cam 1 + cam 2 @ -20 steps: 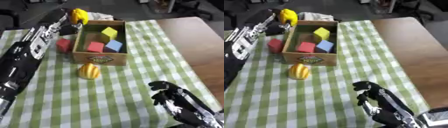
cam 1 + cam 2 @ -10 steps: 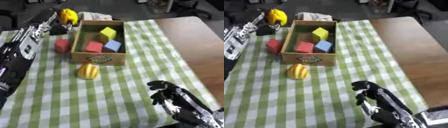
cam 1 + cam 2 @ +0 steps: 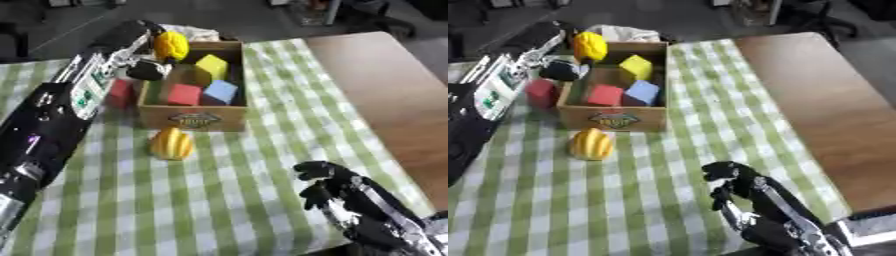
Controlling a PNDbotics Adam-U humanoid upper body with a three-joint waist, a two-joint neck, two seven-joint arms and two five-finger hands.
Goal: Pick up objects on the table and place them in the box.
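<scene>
Left robot hand (image 3: 147, 69) is closed round a rounded yellow object (image 3: 171, 45), held over the far left corner of the box (image 3: 194, 119). The object looks light, bumpy and rigid; a wrap round its middle suits it. Right robot hand (image 3: 322, 184) idles in the air, fingers curled on nothing. A ridged yellow croissant (image 3: 171, 143) lies on the tabletop (image 3: 227, 200) before the box, a red block (image 3: 120, 93) beside its left wall.

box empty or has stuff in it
Not empty. The box holds a yellow cube, a red cube and a blue cube.
</scene>
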